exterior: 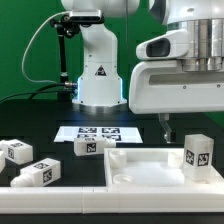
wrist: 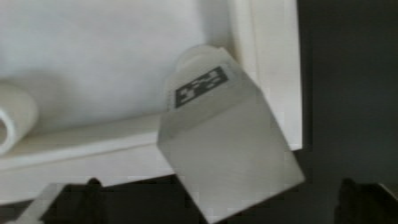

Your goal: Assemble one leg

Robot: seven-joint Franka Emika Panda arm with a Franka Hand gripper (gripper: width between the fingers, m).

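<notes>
A leg [exterior: 197, 155], a small white oblong block with a black-and-white tag, stands upright at the right end of the large white rimmed tray [exterior: 140, 180]. My gripper [exterior: 188, 126] hangs just above it and is open, with one dark finger [exterior: 165, 127] showing. In the wrist view the same leg [wrist: 222, 140] rises against the tray's corner rim [wrist: 267, 50]. It sits between my two dark fingertips [wrist: 80, 197] with a gap on each side. The gripper [wrist: 222, 200] holds nothing.
Three more tagged legs lie on the black table at the exterior view's left: one [exterior: 15, 150], one [exterior: 38, 172] and one [exterior: 88, 146]. The marker board [exterior: 95, 132] lies in front of the white robot base [exterior: 97, 75]. A round boss [wrist: 15, 112] sits inside the tray.
</notes>
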